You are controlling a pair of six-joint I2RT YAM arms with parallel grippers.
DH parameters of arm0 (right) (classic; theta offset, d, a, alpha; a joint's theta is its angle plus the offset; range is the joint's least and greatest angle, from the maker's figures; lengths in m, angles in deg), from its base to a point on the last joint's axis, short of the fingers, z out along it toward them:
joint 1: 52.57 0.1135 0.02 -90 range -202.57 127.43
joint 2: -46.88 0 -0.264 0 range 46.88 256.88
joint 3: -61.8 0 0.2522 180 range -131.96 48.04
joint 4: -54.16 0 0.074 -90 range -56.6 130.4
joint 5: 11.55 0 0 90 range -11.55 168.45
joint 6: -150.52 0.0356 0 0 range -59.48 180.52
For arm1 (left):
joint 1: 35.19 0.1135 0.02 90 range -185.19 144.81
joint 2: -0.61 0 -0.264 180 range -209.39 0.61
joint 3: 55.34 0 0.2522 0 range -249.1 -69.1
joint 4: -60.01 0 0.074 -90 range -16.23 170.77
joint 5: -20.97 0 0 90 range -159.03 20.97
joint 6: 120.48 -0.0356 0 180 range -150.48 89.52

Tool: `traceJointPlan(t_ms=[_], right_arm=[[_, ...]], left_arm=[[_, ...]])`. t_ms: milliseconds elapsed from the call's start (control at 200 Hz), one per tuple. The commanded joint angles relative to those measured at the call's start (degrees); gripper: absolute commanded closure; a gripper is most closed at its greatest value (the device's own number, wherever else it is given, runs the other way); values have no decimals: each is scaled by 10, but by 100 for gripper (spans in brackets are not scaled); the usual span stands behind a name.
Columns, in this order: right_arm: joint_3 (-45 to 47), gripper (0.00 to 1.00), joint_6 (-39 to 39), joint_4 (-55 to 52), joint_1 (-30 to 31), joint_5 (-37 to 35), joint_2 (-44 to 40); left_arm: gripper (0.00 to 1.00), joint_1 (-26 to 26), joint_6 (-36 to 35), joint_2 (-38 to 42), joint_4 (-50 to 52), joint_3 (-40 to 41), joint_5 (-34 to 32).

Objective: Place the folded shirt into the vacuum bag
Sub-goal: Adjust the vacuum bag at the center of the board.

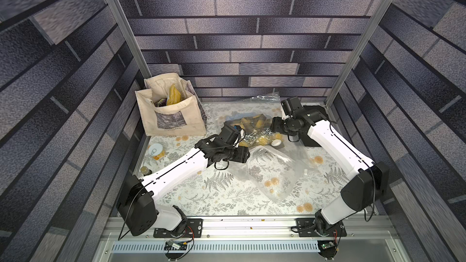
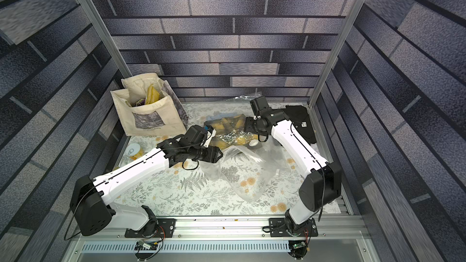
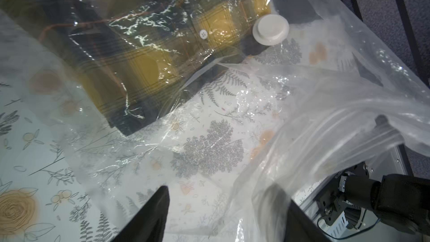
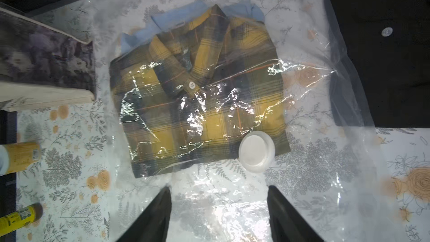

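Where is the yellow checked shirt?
The shirt lies inside the clear vacuum bag, white valve cap at its hem. In both top views it sits toward the back of the table, right of the cream tote bag.

Floral table [image 1: 222,197] holds vacuum bag [image 1: 272,172], canvas tote [image 1: 171,114], can [image 1: 156,151], bottle [image 1: 145,171].

- I am seeing the vacuum bag [image 2: 248,172] lying crumpled at the middle of the table [image 2: 156,192], with its white valve cap [image 2: 253,143] sitting near the bag's middle.
- The folded shirt [image 2: 228,128], yellow plaid, is showing through glinting clear plastic at 11 o'clock of the cap.
- The left gripper [image 2: 218,156] is reaching in from 8 o'clock and meeting the bag's 9 o'clock edge.
- The right gripper [image 2: 247,125] is hovering just beside the shirt's 3 o'clock side.
- A cream tote bag [image 2: 148,114] is standing at 10 o'clock, a can [image 2: 135,151] at 9 o'clock, a black garment [image 2: 300,122] at 2 o'clock.
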Motion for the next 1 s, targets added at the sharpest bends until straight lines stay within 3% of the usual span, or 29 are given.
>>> traceJointPlan(t_ms=[0,190,341,621,771,917,997], right_arm=[[21,33,-13,35,-5,-20,33],[36,33,-19,61,-19,0,103],[113,33,4,125,-19,47,100],[112,33,-4,114,-20,28,128],[105,33,-19,126,-23,-8,147],[118,32,-40,157,-23,-19,129],[111,31,-37,136,-22,13,97]], left_arm=[[28,48,48,-19,29,38,-41],[26,77,80,-60,10,56,-84],[20,70,41,-5,-56,72,3],[16,28,-40,69,67,-58,56],[13,62,-47,111,92,-98,72],[11,100,-44,106,72,-82,72],[13,119,-35,73,66,-63,25]])
